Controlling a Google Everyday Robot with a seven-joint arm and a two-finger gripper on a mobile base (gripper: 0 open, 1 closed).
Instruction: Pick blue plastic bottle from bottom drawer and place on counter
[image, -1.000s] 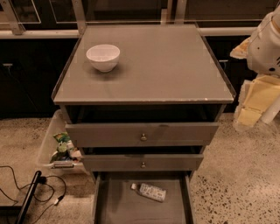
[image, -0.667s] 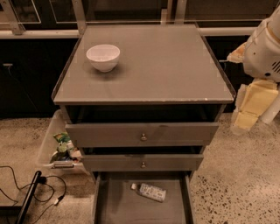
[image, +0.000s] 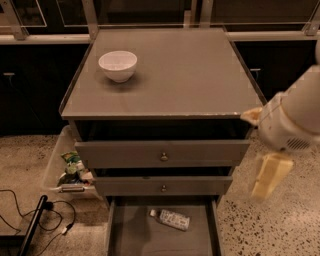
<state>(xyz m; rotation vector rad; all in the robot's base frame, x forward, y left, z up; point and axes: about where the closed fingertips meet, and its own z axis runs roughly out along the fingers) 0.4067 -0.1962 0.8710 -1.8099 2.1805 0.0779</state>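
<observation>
The blue plastic bottle lies on its side on the floor of the open bottom drawer, white cap pointing left. The counter is the grey top of the cabinet, with a white bowl at its back left. My arm's white body comes in from the right edge beside the cabinet's front right corner. The cream gripper hangs below it, to the right of the upper drawers, above the floor. It is apart from the bottle and holds nothing that I can see.
The two upper drawers with brass knobs stand slightly pulled out. A clear bin of packets sits on the floor left of the cabinet. Black cables lie at lower left. Dark cabinets and rails run behind.
My arm and gripper have moved left and down, closer to the cabinet's front right corner. The bottle, the bowl and the drawers have not moved.
</observation>
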